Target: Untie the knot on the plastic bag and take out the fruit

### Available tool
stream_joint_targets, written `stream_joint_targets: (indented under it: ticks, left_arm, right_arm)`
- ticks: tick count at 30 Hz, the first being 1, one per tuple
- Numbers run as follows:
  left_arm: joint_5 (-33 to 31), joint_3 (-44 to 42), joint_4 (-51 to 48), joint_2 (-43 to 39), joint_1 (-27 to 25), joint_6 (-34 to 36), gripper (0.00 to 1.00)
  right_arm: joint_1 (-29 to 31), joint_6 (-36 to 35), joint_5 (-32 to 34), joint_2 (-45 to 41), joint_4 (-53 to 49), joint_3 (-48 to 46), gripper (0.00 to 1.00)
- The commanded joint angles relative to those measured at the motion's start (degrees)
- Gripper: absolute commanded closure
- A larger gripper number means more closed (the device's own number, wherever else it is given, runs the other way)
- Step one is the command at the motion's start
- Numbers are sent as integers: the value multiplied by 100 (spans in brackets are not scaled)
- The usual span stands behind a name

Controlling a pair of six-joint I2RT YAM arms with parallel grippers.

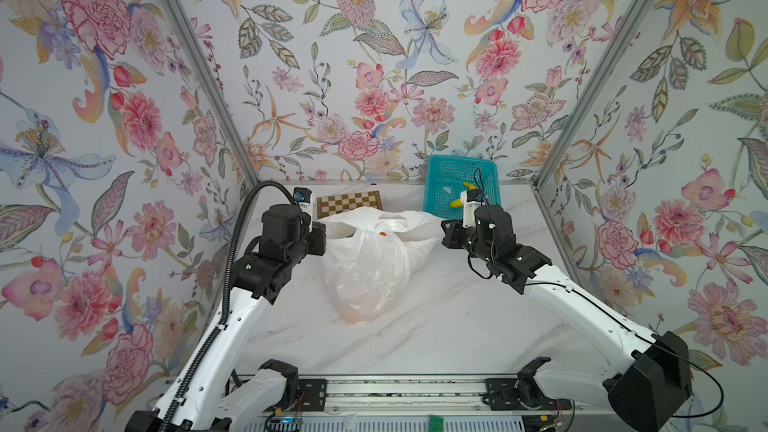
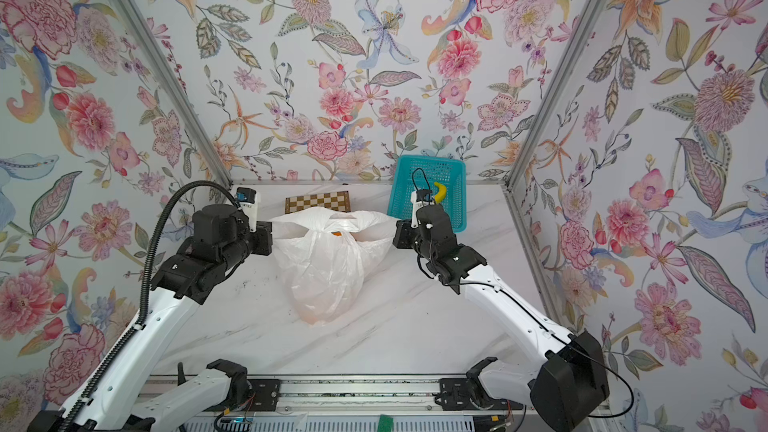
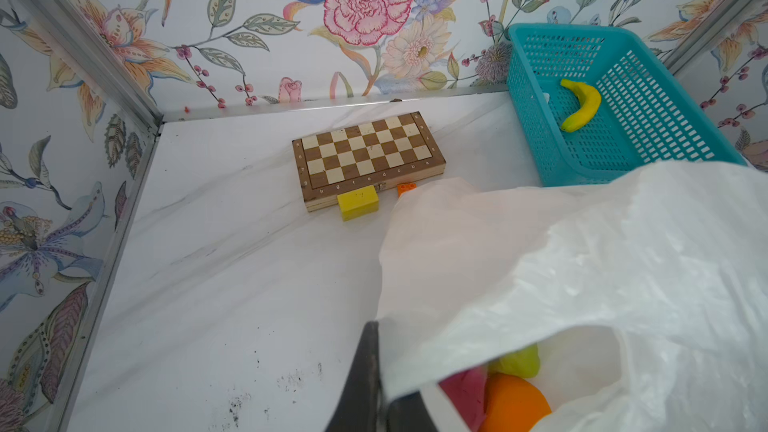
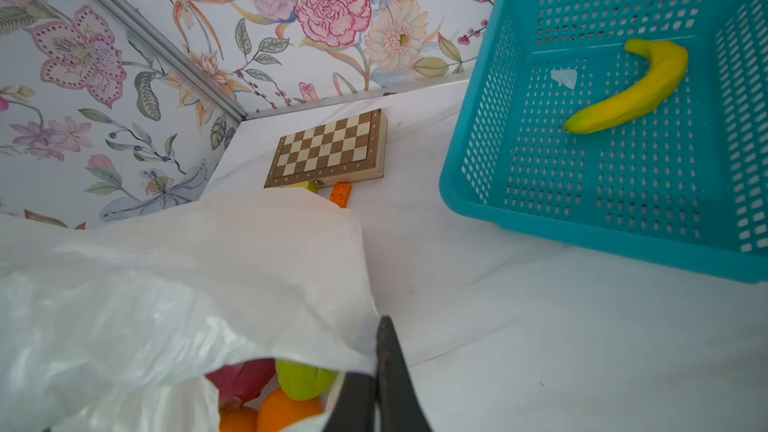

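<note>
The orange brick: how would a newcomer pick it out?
Start at the wooden chessboard. Along its lettered edge sit two blocks. The orange brick is the smaller, studded one, nearer the teal basket than the yellow block.

Left arm: white shell link, row of small holes along side, black blocky joints just behind left pincer. Black ribbed conduit runs back from behind that pincer. Right arm: same white shell, thin black cable along it. Big black housing at end farthest from right pincer. Pincer fingers dark, flat, tapering. Wrist cameras on white brackets (blue module on each), just behind pincers. Pale screw heads dot black joints.
</note>
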Motion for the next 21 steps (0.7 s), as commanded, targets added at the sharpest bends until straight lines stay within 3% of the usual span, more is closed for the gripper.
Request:
stream_joint_targets:
  ticks: [1, 5, 11, 14, 21]
  left_arm:
    - [-70, -304, 90, -12, 202, 136, 92]
    - [161, -738, 347, 1, 243, -94, 88]
    - [812, -634, 558, -126, 245, -45, 61]
    - [1230, -178, 516, -44, 244, 263, 50]
    - [2836, 1336, 97, 811, 240, 1183, 31]
  right_arm:
    - [-297, -143, 253, 138, 58, -352, 100]
    - [-388, 47, 494, 498, -629, -233, 99]
    - [-128, 168, -114, 160, -696, 115, 69]
    - [152, 165, 0, -59, -658, 275, 52]
    - [613, 261, 42, -441, -689, 466, 42]
